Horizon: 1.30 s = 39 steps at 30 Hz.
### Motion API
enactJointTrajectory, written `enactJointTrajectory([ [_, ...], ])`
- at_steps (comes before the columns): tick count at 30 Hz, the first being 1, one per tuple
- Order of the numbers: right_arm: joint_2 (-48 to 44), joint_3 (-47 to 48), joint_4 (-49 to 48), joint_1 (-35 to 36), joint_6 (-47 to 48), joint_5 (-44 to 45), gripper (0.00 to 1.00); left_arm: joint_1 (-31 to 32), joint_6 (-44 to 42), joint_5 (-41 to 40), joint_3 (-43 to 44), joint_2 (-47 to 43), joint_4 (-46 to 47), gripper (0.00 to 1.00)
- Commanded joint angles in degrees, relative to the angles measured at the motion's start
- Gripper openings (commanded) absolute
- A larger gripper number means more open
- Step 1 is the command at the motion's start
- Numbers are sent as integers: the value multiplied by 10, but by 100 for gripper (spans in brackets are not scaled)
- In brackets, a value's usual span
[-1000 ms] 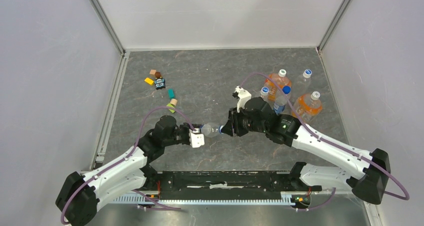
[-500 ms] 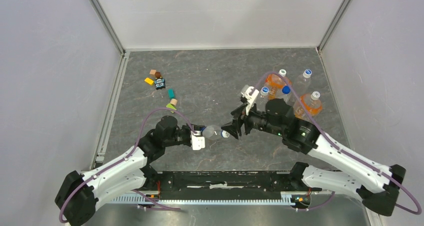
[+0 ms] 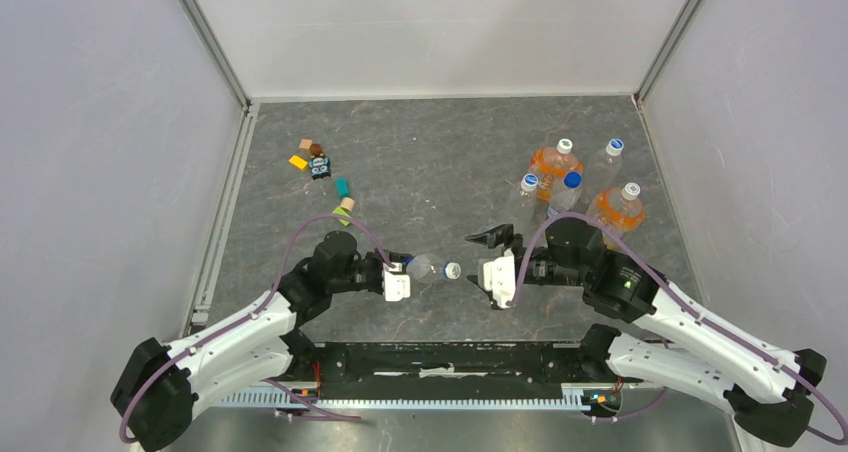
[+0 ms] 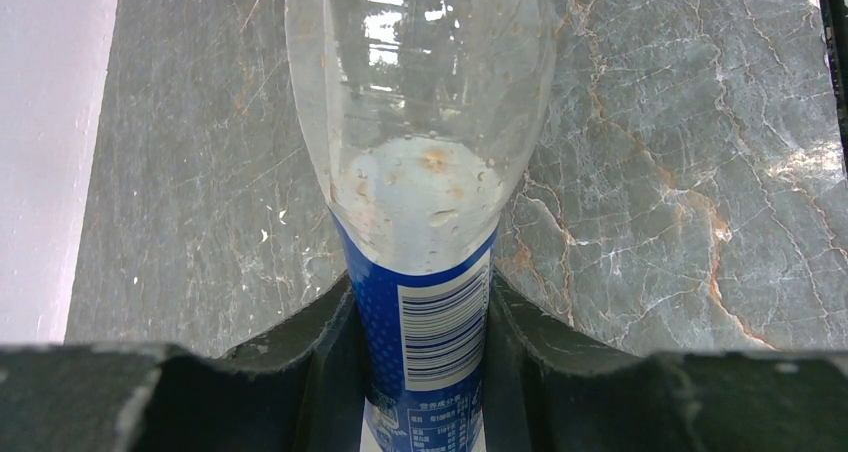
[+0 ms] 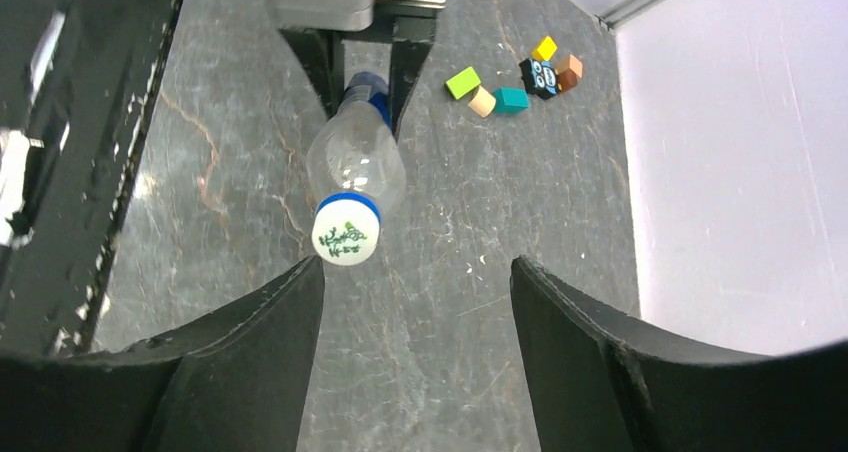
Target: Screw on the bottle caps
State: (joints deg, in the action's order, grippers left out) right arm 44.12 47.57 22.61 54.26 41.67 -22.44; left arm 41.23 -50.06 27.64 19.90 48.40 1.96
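A slim clear bottle [image 3: 428,268] with a blue label band lies level above the table, and my left gripper [image 3: 408,269] is shut on that band. In the left wrist view the bottle [image 4: 420,172] runs up out of my left gripper [image 4: 420,322], with both fingers pressed on the label. A white bottle cap [image 3: 452,270] with green print sits on the bottle's neck, facing my right gripper [image 3: 485,262]. In the right wrist view the cap [image 5: 345,235] shows just ahead of the left fingertip. My right gripper [image 5: 415,282] is open, with nothing between its fingers.
Several bottles [image 3: 565,197] stand together at the back right, two with orange label bands and one with a bright blue cap. Small coloured toy blocks [image 3: 320,164] lie at the back left, seen as blocks [image 5: 510,82] in the right wrist view. Walls enclose the table.
My right gripper has opened off the cap and drawn back to the right. The cap stays on the bottle's neck. The left gripper holds the bottle as before.
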Motion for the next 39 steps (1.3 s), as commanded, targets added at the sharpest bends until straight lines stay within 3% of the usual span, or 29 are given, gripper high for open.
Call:
enactJointTrajectory([
  [1,9,-1,26,2,135,-36,69,3,-3,25,24,2,19,44],
  [3,18,-3,21,4,133,-39,59,2,-2,25,24,1,19,44],
  [15,49,-13,22,31,156,-27,59,2,0,29,26,2,19,43],
  [39,92,-25,21,78,185,53,43,3,1,34,28,9,16,44],
])
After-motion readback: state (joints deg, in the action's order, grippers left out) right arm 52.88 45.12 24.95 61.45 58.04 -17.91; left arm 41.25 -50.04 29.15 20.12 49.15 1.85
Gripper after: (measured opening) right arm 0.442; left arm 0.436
